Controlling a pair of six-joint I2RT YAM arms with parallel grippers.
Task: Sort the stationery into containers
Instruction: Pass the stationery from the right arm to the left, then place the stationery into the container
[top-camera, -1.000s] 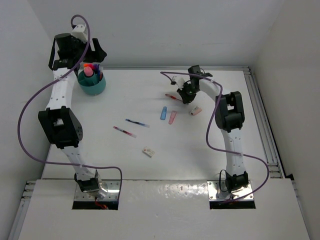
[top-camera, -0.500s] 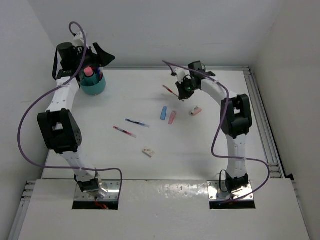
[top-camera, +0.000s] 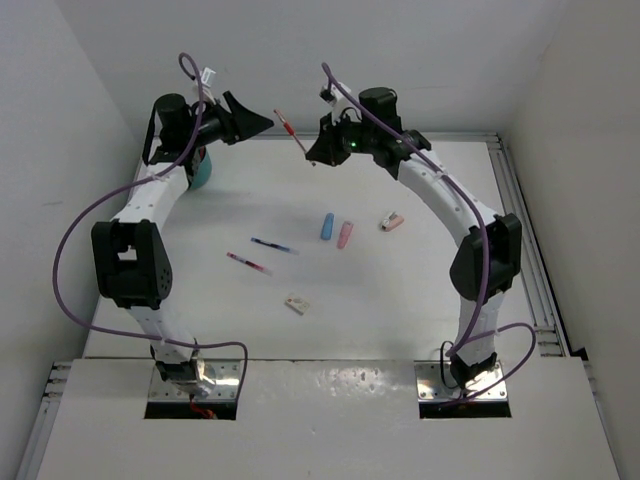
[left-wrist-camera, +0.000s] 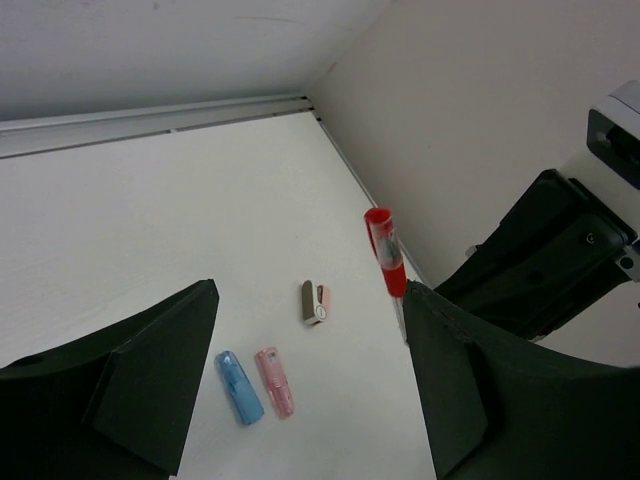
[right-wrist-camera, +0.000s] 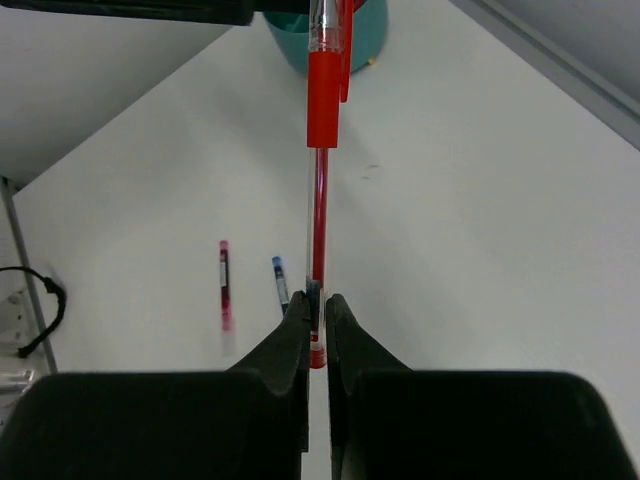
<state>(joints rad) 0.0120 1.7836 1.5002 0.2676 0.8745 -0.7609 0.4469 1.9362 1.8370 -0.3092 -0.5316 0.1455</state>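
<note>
Stationery lies scattered over the white table (top-camera: 420, 290); twelve o'clock here is the far wall in the overhead view. The right tool (right-wrist-camera: 318, 312) is clenched on a red pen (right-wrist-camera: 322, 100), pinching it near its thin end so that the capped end sticks out ahead of the fingers. Pen and tool are raised off the table, toward twelve o'clock from its middle, near the back edge. The left tool (top-camera: 252, 120) is released, its jaws standing wide with nothing in them, and it points toward three o'clock at the pen. The pen's capped end is just beside the left fingertips; whether they touch cannot be told.

A teal cup (top-camera: 200, 175) stands at the ten o'clock corner, mostly hidden behind the left arm (top-camera: 150, 205). A blue eraser (top-camera: 327, 227) and a pink eraser (top-camera: 344, 235) lie side by side near the middle. A small pink-and-grey stapler (top-camera: 391, 222) lies at their three o'clock. At their eight o'clock lie a blue pen (top-camera: 274, 246) and a pink pen (top-camera: 249, 264), roughly parallel and apart. A small white eraser (top-camera: 296, 304) rests toward five o'clock from the pink pen.
</note>
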